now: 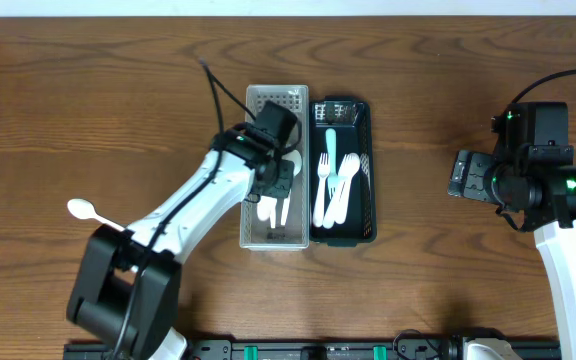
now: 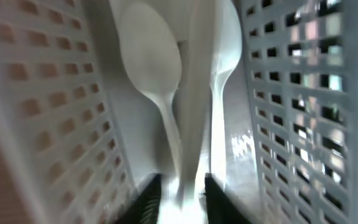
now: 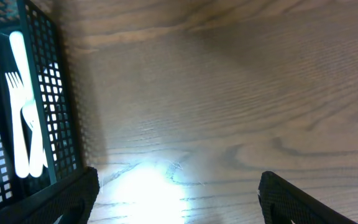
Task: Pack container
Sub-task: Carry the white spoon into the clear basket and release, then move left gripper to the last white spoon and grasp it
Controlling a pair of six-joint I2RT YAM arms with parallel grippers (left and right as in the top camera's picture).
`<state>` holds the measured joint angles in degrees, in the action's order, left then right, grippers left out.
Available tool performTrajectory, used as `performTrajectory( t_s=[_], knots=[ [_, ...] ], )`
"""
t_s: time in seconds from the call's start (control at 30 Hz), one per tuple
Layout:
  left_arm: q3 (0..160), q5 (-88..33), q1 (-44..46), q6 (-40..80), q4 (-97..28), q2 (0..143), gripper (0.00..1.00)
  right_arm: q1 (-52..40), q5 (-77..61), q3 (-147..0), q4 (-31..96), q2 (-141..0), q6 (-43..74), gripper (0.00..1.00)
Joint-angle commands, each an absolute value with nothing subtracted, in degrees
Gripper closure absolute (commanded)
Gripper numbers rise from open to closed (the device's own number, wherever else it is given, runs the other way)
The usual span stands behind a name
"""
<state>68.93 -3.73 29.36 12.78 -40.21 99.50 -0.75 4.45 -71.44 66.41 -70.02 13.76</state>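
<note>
Left gripper (image 2: pixel 182 190) inside white basket (image 2: pixel 297 124), walls tight both sides; jaws narrow around spoon handle (image 2: pixel 188 155), grip unclear. Right gripper (image 3: pixel 179 196) wide, over table (image 3: pixel 229 93).

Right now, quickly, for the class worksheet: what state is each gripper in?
Left gripper: fingers flank a white plastic spoon handle; grip cannot be told.
Right gripper: open, holding nothing.

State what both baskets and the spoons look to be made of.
Light basket: likely moulded plastic, matte pale grey, with a regular grid of holes. Black basket: the same perforated plastic look, only dark. Spoons: probably plastic, smooth uniform white with a soft sheen.
</note>
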Motion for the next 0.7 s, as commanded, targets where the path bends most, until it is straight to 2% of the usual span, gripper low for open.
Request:
performTrajectory(
  t_s=[0.0, 0.03, 0.1, 0.27, 0.4, 0.57, 0.67],
  knots=[
    [69.65, -3.57, 29.54, 12.23, -39.75, 99.5, 0.56, 0.16, 4.27, -71.31, 66.65, -70.13, 12.95, 0.15],
    [69.76, -3.29, 29.54, 12.1, -39.79, 99.29, 0.44, 0.16, 4.27, -71.31, 66.74, -70.13, 12.95, 0.15],
    [70.37, -3.18, 29.54, 9.39, -40.42, 98.39, 0.36, 0.16, 4.27, -71.31, 66.85, -70.13, 12.93, 0.15],
    [74.26, -0.49, 29.15, 7.09, -43.35, 91.88, 0.29, 0.16, 4.27, -71.31, 66.83, -70.13, 12.56, 0.15],
    [78.02, 9.26, 26.61, 12.27, -47.16, 83.02, 0.24, 0.16, 4.29, -71.31, 66.83, -70.13, 12.53, 0.15],
    [78.61, 14.7, 14.63, 26.68, -53.49, 71.85, 0.19, 0.16, 4.27, -71.31, 66.83, -70.13, 12.1, 0.14],
    [78.39, 14.61, 2.24, 33.39, -59.05, 68.12, 0.14, 0.16, 4.27, -71.31, 66.85, -70.13, 12.1, 0.14]
  ],
)
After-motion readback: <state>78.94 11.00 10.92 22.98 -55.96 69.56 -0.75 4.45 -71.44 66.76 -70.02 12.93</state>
